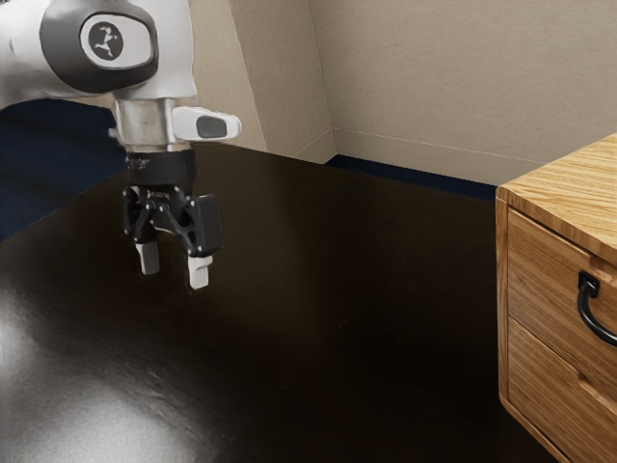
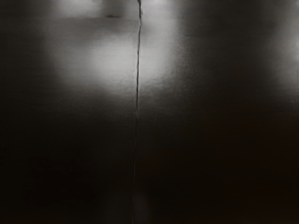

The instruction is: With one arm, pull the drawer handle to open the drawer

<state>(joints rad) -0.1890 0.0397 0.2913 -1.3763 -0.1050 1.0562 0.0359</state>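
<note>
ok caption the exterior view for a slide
Franka gripper open above the dark table, far from the wooden drawer and its black handle.

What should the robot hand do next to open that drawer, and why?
Probably move across toward the exterior view's right, up to the black handle on the top drawer. The gripper hangs open over the dark table, well apart from the wooden cabinet, and holds nothing. The drawer looks shut, so nothing can be pulled until the gripper reaches that handle.
</note>
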